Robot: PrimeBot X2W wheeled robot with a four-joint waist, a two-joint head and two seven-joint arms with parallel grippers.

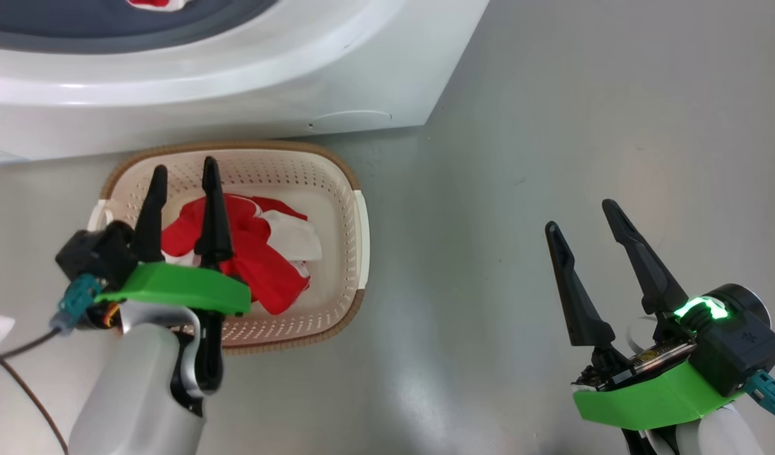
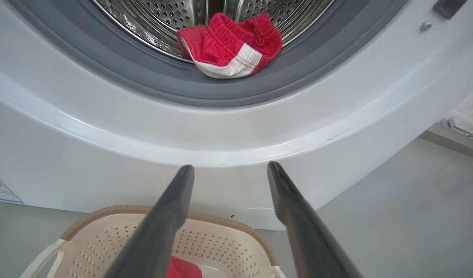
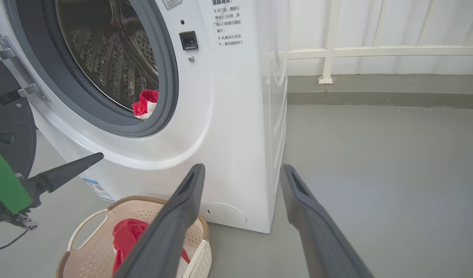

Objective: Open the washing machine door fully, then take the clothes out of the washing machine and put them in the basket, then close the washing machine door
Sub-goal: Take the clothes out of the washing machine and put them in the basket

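clothes (image 1: 261, 265) are laid in the basket (image 1: 236, 146), set by the machine (image 1: 362, 82) for a short carry; one garment (image 2: 228, 46) is left in the drum (image 2: 163, 15). fingers of the left gripper (image 1: 184, 165) and right gripper (image 1: 580, 215) are spread wide, empty.

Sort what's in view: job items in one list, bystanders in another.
Job: washing machine; its open door; basket; red clothes in it; red garment inside the machine.
Just there: white railing; blue label; round cover low on the machine.
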